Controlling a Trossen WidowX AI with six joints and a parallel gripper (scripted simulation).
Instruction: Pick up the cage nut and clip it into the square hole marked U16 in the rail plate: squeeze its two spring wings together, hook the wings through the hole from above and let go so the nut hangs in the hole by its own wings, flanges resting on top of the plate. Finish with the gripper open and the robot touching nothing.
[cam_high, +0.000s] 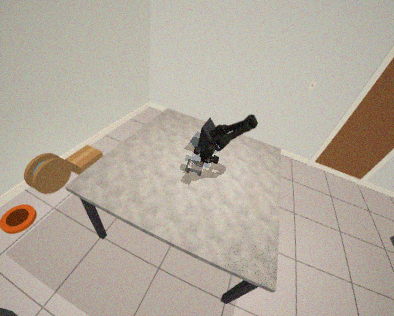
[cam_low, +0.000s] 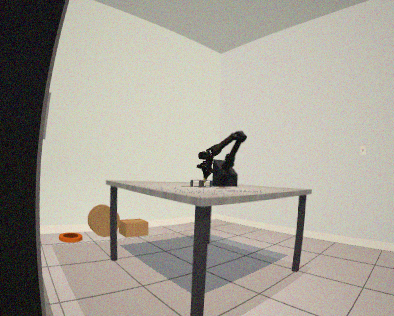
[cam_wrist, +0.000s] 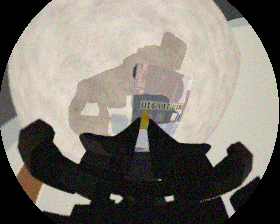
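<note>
On the rail plate (cam_high: 188, 171) (cam_wrist: 150, 80), a pale label strip (cam_wrist: 161, 106) carries dark printed characters, legible in the wrist view. Its first mark reads "U16", towards twelve o'clock from the yellow piece (cam_wrist: 144, 120) at the fingertips. The next reads "U17", towards one o'clock from that piece. A third mark stands at the strip's three o'clock end; it starts with "U1", and its last digit is too blurred to tell.
</note>
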